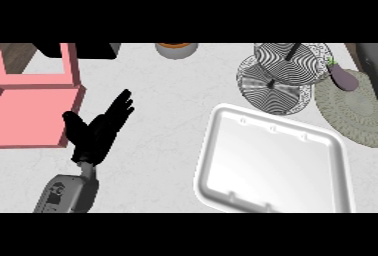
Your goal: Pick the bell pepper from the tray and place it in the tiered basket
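The tray (pixel 275 160) lies near the table's (pixel 170 90) right front edge and shows nothing in it; no bell pepper is visible anywhere. The tiered basket (pixel 284 75), striped black and white, stands just behind the tray toward the back right. The left hand (pixel 96 132) rests over the left part of the table, fingers straight and apart, holding nothing. The right hand is out of view. I judge the pepper is either carried out of sight or already in the basket, so confirming where it is comes first.
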### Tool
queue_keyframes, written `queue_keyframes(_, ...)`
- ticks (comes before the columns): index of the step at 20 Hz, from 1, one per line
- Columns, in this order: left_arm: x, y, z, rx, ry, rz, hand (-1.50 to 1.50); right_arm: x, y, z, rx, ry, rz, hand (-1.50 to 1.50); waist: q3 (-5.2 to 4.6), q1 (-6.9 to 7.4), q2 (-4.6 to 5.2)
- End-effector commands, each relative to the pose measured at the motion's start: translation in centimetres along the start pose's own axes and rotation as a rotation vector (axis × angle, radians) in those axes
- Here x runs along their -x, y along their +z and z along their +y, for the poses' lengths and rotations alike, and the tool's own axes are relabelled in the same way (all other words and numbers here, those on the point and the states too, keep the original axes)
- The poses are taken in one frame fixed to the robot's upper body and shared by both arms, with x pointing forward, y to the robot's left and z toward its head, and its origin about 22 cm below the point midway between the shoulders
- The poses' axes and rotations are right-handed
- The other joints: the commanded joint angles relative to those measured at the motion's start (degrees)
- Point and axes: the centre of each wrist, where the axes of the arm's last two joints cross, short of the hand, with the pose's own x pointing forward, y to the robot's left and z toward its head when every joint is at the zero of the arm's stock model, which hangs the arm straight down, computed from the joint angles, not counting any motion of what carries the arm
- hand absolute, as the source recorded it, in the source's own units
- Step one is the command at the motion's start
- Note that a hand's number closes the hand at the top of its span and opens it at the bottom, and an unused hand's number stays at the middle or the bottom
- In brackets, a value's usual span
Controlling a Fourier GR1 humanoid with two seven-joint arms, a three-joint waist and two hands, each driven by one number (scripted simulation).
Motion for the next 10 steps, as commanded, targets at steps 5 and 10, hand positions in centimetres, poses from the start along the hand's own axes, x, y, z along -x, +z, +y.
queue_keyframes(5, -0.7, 0.5, -0.8, 0.018, 0.001, -0.004, 0.00, -0.6, -1.6, 5.4, -0.113, -0.224, -0.072, -1.50, 0.02, 0.50, 0.05)
queue_keyframes(10, 0.2, -0.9, -0.7, 0.000, 0.000, -0.009, 0.00, -2.0, -2.0, 8.4, -0.090, -0.264, -0.172, -1.50, -0.02, -0.19, 0.14)
